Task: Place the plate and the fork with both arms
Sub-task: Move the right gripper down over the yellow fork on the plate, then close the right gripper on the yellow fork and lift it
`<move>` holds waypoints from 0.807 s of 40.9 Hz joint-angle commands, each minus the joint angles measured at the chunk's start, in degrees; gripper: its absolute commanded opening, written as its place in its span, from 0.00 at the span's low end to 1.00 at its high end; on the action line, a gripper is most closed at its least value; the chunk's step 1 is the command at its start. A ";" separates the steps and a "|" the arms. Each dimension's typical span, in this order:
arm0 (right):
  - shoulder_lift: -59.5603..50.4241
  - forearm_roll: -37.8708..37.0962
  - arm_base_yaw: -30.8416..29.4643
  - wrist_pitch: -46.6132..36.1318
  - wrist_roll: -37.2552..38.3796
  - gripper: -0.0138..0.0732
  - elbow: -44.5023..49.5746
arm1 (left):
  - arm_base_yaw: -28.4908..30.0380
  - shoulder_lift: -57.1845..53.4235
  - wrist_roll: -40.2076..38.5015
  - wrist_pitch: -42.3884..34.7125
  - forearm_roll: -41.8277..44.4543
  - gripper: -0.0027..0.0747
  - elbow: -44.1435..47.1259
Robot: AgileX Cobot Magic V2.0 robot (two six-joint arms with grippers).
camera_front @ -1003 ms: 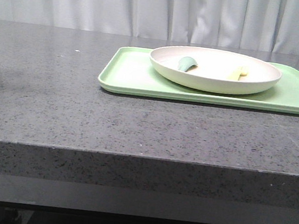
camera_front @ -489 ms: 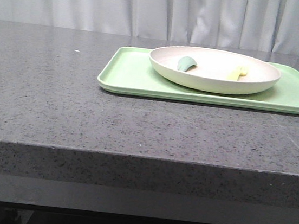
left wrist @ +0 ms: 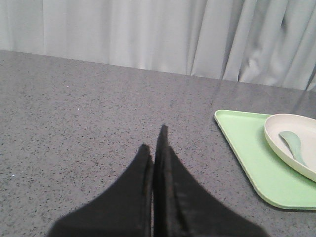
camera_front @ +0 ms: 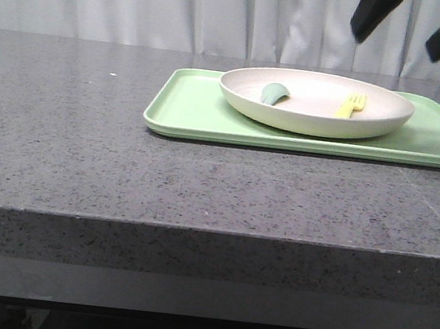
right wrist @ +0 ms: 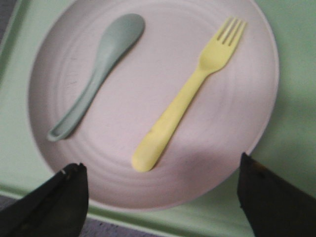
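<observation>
The cream plate (camera_front: 316,104) sits on a light-green tray (camera_front: 195,109) at the back right of the table. The pale-yellow fork (camera_front: 351,106) lies in the plate, right of a blue-green spoon (camera_front: 274,93). My right gripper (camera_front: 414,26) hangs open above the plate's right half. In the right wrist view the fork (right wrist: 190,94) and spoon (right wrist: 96,74) lie in the plate (right wrist: 148,182), with the gripper (right wrist: 160,190) over the plate's near rim. My left gripper (left wrist: 154,140) is shut and empty over bare table, left of the tray (left wrist: 247,153).
The grey speckled table (camera_front: 86,140) has its front edge near me. White curtains (camera_front: 143,3) hang behind. The tray's raised rim surrounds the plate.
My right gripper has come into the front view from above, open, over the plate. The plate, fork and spoon have not moved.
</observation>
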 commanded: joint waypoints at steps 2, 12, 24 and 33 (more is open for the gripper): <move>6.04 -5.14 -0.42 2.65 5.95 0.89 -8.98 | 0.09 0.27 0.00 -4.71 -0.27 0.01 -1.66; 15.38 -5.02 2.14 4.30 6.56 0.89 -18.27 | 0.09 0.27 0.00 -4.71 -0.27 0.01 -1.66; 18.50 -5.02 2.14 3.75 7.90 0.89 -19.72 | 0.09 0.27 0.00 -4.71 -0.27 0.01 -1.66; 19.83 -4.96 2.14 3.37 7.90 0.89 -19.72 | 0.09 0.27 0.00 -4.71 -0.27 0.01 -1.66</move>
